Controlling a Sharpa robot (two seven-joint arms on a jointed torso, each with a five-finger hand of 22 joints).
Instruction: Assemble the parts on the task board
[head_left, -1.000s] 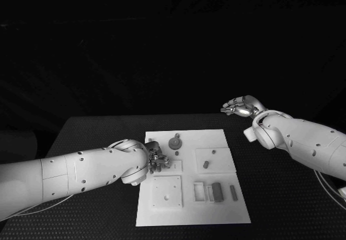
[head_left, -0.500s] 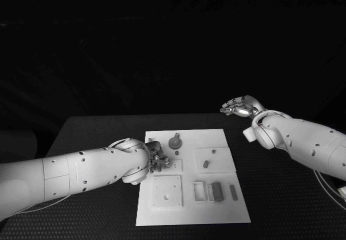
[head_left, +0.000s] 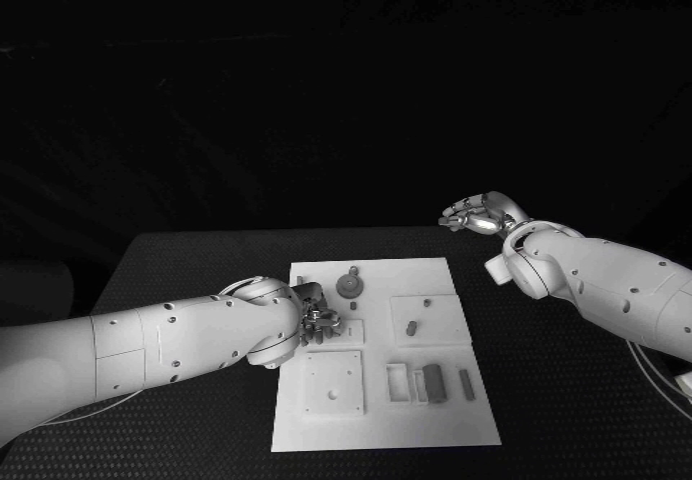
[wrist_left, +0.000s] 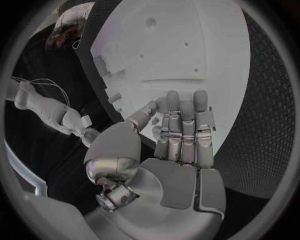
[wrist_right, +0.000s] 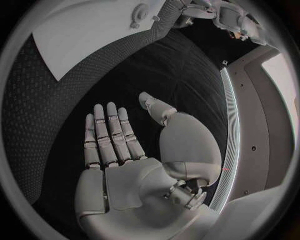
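Dark room lay behind everything, and the black worktop (head_left: 188, 265) carried the white task board (head_left: 378, 420) at its middle. Starting at the left, I had my left hand (head_left: 317, 318) low over the board's left side, about halfway back, close beside a small square recess. In the left wrist view its fingers (wrist_left: 182, 125) were curled with the thumb tip close against the index fingertip, nothing between them, so I took it as nearly closed, held in a pinch to get at a piece. Whether the fingertips touched the board I could not tell. Just beyond that hand stood a round gear-like part (head_left: 351, 286), and to its right a short peg (head_left: 411, 327) sat in a square plate. Nearer me than the hand lay a larger square plate (head_left: 333, 382) with holes, and beside it two open trays, a thick cylinder and one slim bar. That hand was crowded by its own forearm, I judged, but had free board on its far side. My right hand (head_left: 476, 214) hung well beyond the board's far-right corner, past the worktop's far edge, fingers loosely spread and grasping nothing, I think parked clear, with plenty of room around it.
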